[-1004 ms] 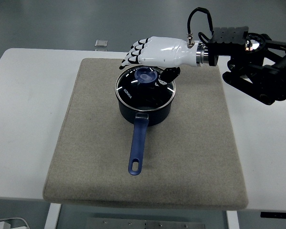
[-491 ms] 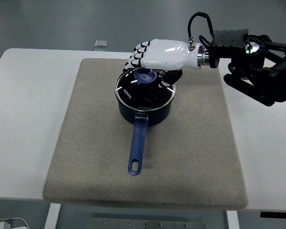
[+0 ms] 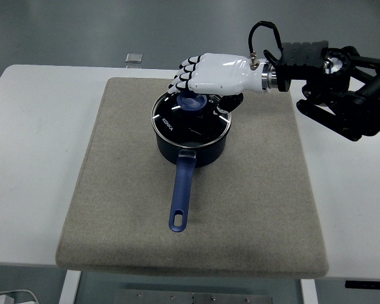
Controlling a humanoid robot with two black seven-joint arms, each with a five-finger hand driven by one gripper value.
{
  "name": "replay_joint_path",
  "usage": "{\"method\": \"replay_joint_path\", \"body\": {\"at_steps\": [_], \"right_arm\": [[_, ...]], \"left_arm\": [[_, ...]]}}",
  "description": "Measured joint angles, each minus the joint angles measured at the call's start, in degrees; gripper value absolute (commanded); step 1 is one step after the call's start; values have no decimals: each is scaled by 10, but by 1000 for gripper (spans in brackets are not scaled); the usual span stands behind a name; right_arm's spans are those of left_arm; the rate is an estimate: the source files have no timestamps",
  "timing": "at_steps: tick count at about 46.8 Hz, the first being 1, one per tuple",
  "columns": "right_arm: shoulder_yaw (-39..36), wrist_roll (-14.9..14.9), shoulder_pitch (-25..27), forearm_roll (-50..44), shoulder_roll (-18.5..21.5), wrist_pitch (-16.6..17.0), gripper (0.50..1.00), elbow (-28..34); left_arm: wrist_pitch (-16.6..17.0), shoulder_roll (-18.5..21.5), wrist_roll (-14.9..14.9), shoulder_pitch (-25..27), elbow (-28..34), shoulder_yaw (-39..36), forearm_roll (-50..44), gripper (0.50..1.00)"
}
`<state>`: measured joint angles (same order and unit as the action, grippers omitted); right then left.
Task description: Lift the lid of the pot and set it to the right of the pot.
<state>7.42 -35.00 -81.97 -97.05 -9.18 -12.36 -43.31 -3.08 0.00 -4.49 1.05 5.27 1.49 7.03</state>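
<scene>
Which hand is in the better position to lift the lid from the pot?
The right hand. It is directly over the lid with its fingers still open above the blue knob, and the free mat to the pot's right is on its side. The left hand is out of view.

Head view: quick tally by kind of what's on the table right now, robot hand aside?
Pots: 1, dark blue pot with a long handle
Lids: 1, glass lid still on the pot, right hand over its knob
Mats: 1, grey mat
Small objects: 1, small square item at the table's far edge
Total: 4
</scene>
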Motion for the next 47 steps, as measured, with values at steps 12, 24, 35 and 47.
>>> {"method": "replay_joint_path", "body": {"at_steps": [12, 24, 35, 47], "right_arm": [[1, 0, -2, 0, 1, -1, 907, 1], [3, 0, -14, 1, 1, 3, 905, 1], [35, 0, -29, 4, 1, 5, 905, 0], [38, 0, -30, 4, 1, 5, 905, 0]], "left_arm": [[0, 0, 0, 0, 0, 0, 0, 1000], [0, 0, 0, 0, 0, 0, 0, 1000], [0, 0, 0, 0, 0, 0, 0, 1000], [0, 0, 0, 0, 0, 0, 0, 1000]]}}
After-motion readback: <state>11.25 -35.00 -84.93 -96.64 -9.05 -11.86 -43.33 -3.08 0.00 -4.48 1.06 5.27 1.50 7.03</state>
